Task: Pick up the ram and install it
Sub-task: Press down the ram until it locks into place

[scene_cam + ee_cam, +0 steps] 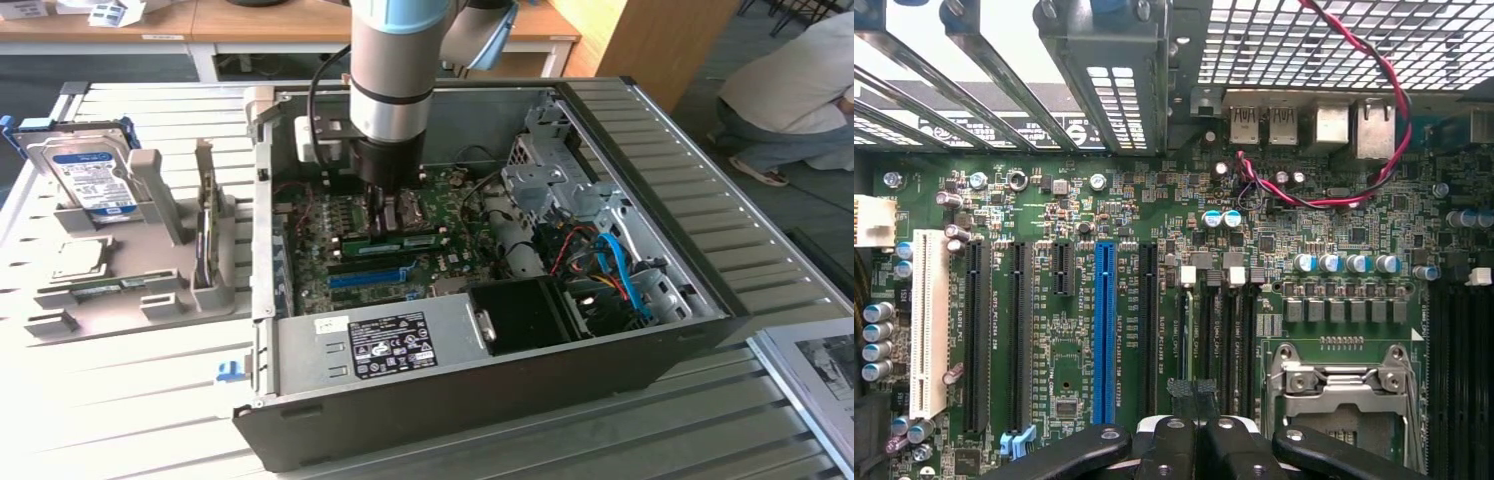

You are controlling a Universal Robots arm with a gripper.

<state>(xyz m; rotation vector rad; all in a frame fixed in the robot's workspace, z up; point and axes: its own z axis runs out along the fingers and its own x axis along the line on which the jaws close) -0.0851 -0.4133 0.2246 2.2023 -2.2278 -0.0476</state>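
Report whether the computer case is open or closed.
Open. The computer case lies on its side with the panel off, exposing the motherboard and cables.

Looks like a robotics lab or tech workshop: open PC case [534,300] lying on a slatted metal bench [120,400], robot arm [394,70] over it, parts jig [120,260] alongside, wooden desks [267,25] behind, someone crouching [801,90] on the floor.

A slatted metal table [160,400] carries an open computer case [534,390] and a grey holder stand [120,290].
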